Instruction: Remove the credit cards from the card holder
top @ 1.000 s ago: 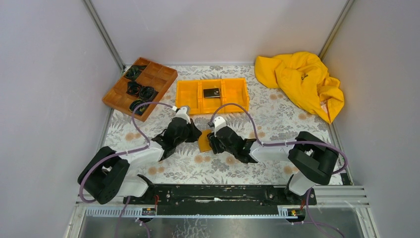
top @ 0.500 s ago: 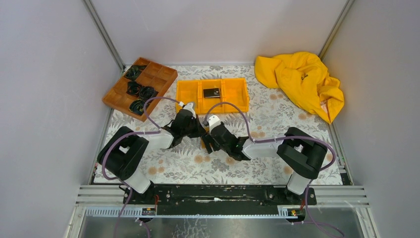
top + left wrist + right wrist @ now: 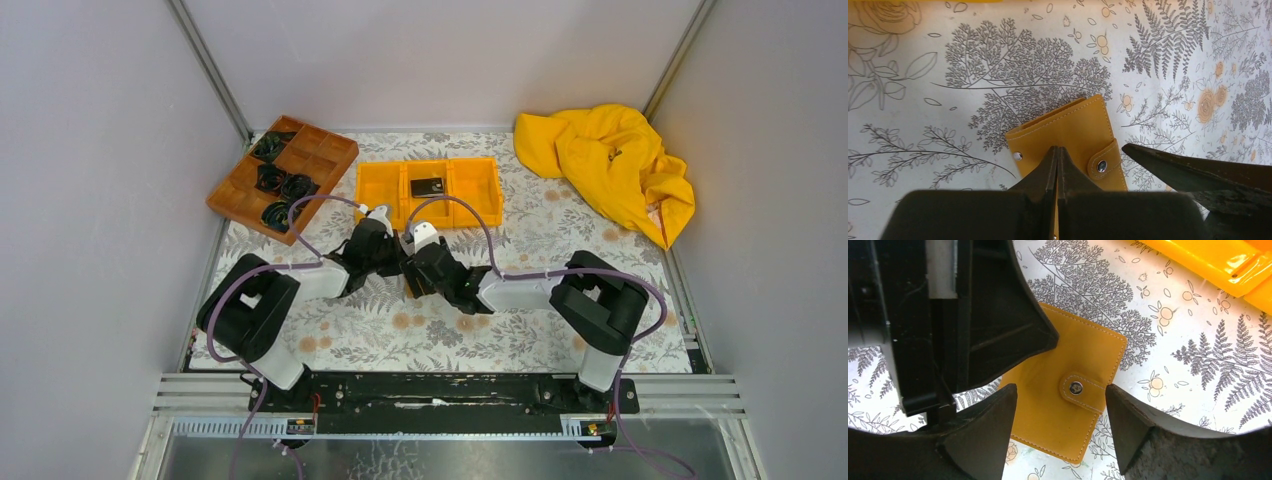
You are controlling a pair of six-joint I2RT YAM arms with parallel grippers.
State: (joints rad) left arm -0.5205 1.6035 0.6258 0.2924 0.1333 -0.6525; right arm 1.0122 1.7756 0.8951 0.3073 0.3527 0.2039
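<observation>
Four big things frame this one: the floral-print tabletop (image 3: 560,230), a crumpled yellow cloth (image 3: 610,160) at 2 o'clock, the brown wooden divided tray (image 3: 322,150) at 10 o'clock, and the orange three-compartment plastic bin (image 3: 378,195) at 12 o'clock, with a black card (image 3: 428,187) in its middle compartment. At centre, the left gripper (image 3: 1056,150) has its fingers pressed together, tips down on the small orange-tan card holder (image 3: 1088,355), pinning it, I'd judge. The right gripper (image 3: 1059,395) is spread wide astride the strap (image 3: 1094,394), holding nothing. The holder lies flat and folded, its round metal snap (image 3: 1076,387) fastened. Opening step, then: next, catch that strap from 3 o'clock and peel it off the snap.
</observation>
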